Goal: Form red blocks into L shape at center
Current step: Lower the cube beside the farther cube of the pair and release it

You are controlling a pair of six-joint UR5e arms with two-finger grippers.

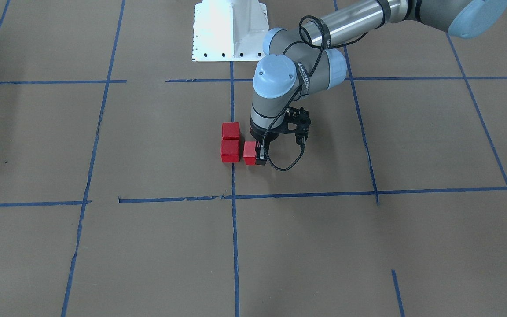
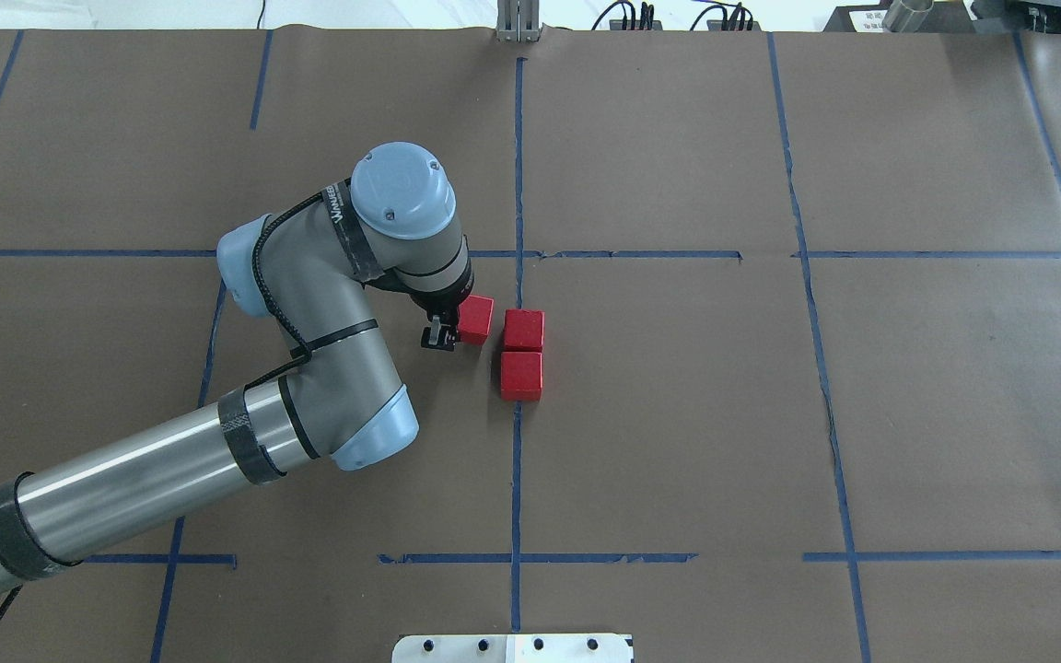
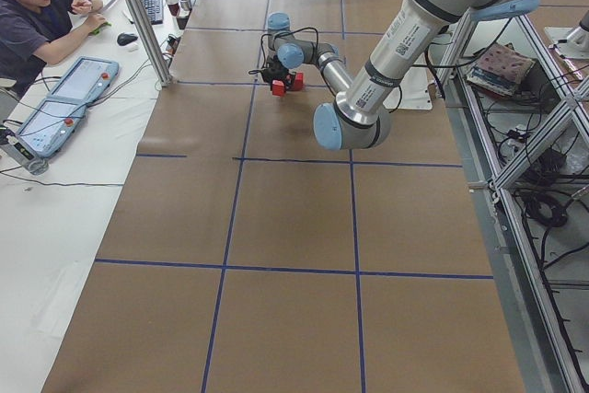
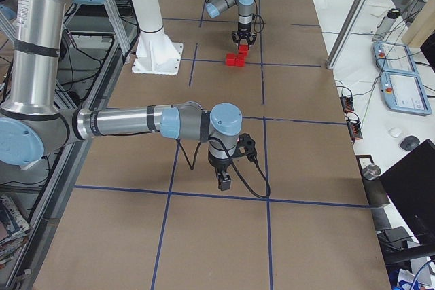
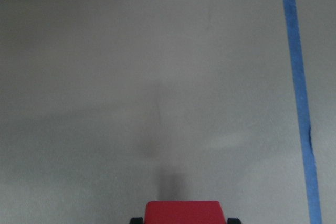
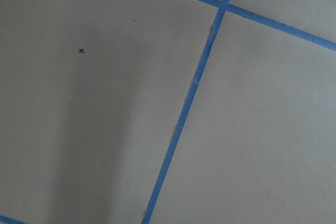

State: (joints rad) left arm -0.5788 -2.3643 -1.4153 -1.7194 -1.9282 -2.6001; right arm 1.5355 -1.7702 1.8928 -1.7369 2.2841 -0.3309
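Our left claw [image 2: 454, 330] is clamped on a red block [image 2: 475, 319], just left of the overhead frame's centre. A narrow gap parts it from the upper block [image 2: 523, 330], which touches the lower block [image 2: 521, 376]; both sit on the blue line [image 2: 518, 166] crossing the table [image 2: 678, 414]. Whether our right claw [image 4: 224, 183] is apart or together, we cannot tell.

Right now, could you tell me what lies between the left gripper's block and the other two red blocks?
Only a thin strip of bare brown paper separates the held block from the nearest block, clearest in the overhead view.
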